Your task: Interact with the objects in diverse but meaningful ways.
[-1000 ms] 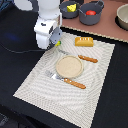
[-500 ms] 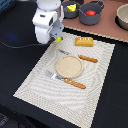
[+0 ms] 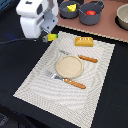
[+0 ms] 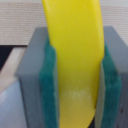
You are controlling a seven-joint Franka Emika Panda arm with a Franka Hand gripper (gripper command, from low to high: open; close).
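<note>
We see the hand (image 4: 75, 75) closed on the banana (image 4: 75, 60): its two green pads (image 4: 49, 85) press against the banana's sides, with grey finger blocks behind them. The banana is smooth, glossy yellow plastic, curved, and fills the gap between the pads. In the exterior view the arm hangs over the mat's (image 3: 35, 85) far corner on the exterior view's left, and the banana's yellow body and green tip (image 3: 52, 36) stick out below the white housing, at the mat's edge.

The bread (image 3: 83, 41) lies on the ribbed, pale woven mat near its far edge. The cheese (image 3: 72, 8) sits in one dark bowl (image 3: 68, 13), the tomato (image 3: 90, 12) in the other bowl (image 3: 92, 19), both on the tan desk (image 3: 107, 30) beyond the mat.
</note>
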